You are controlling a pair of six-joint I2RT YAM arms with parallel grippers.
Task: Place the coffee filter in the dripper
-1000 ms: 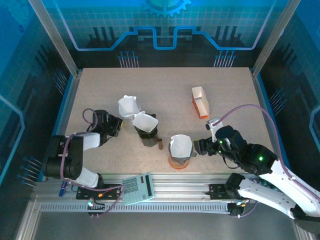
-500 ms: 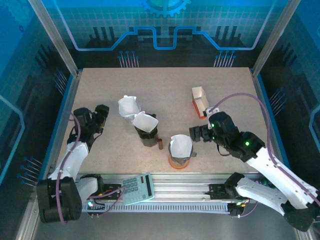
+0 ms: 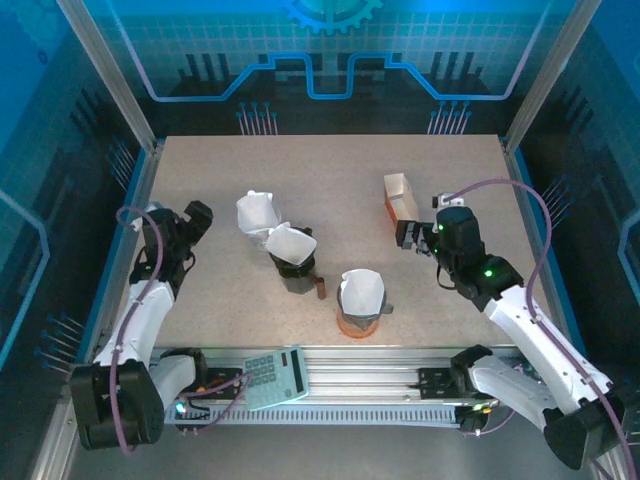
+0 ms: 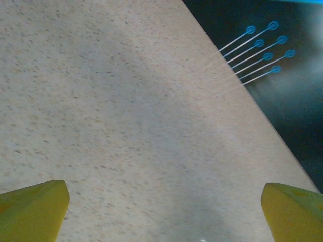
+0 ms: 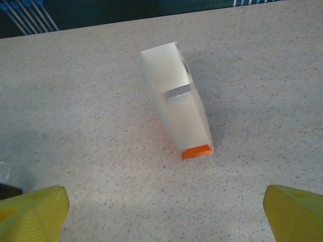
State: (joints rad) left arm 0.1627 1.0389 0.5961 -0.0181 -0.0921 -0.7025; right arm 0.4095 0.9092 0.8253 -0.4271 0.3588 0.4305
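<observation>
- White paper coffee filter (image 3: 362, 289), cone-shaped, sits open-mouthed in the orange dripper (image 3: 358, 325) at front centre of the surface (image 3: 450, 170).
- Left hand (image 4: 164, 212) spread wide, empty.
- Right hand (image 5: 164, 212) likewise wide, empty.

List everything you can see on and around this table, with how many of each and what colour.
speckled beige table top: one, beige, under everything.
dark dripper with a brown handle: one, dark, left of centre.
orange dripper: one, orange, near middle.
white paper coffee filters: three, white; one in a clear dripper behind the dark dripper, one in each other dripper.
white cardboard box with an orange end: one, white and orange, right of centre.
pale grey calculator: one, grey, on the metal rail at the near edge.
left pincer: one, black, open, by the left table edge.
right pincer: one, black, open, beside the box.
</observation>
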